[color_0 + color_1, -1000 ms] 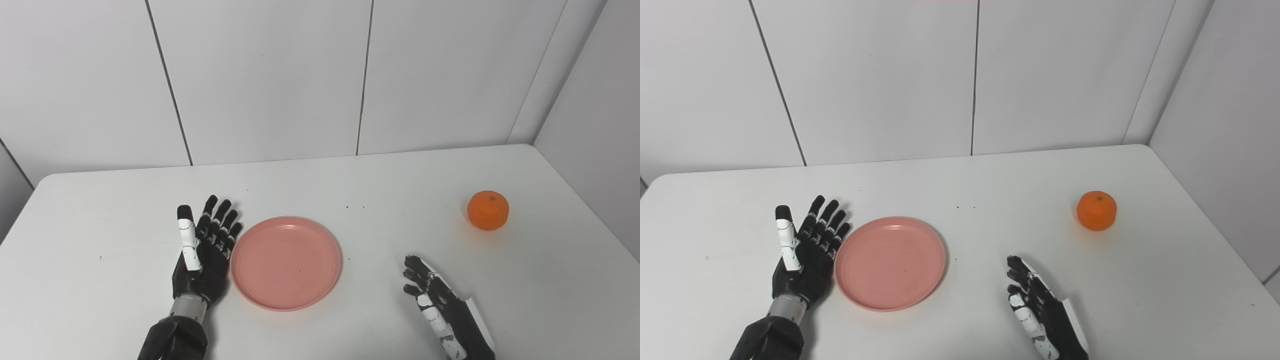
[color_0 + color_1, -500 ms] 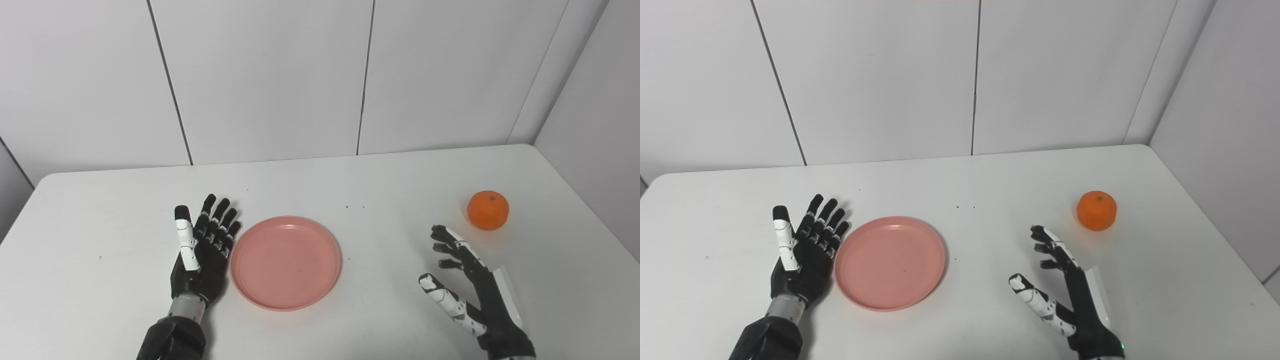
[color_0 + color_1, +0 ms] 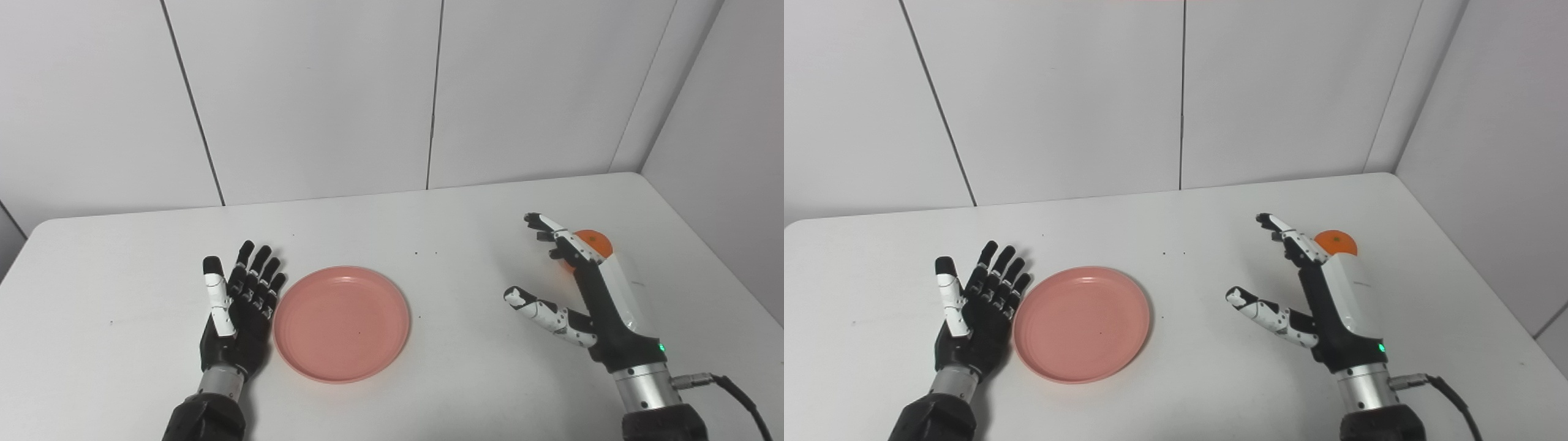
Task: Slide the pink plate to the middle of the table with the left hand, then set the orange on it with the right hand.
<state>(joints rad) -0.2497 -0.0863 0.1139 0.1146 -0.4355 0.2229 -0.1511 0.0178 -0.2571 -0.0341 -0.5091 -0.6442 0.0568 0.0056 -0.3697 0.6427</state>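
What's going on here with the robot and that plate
A two-handed robot is working at a white table. Its left hand lies open and flat just left of a pink plate, at its rim; contact is unclear. The right hand is open and reaching toward an orange at the far right, which it partly hides. The orange is not yet grasped, and the plate is empty.
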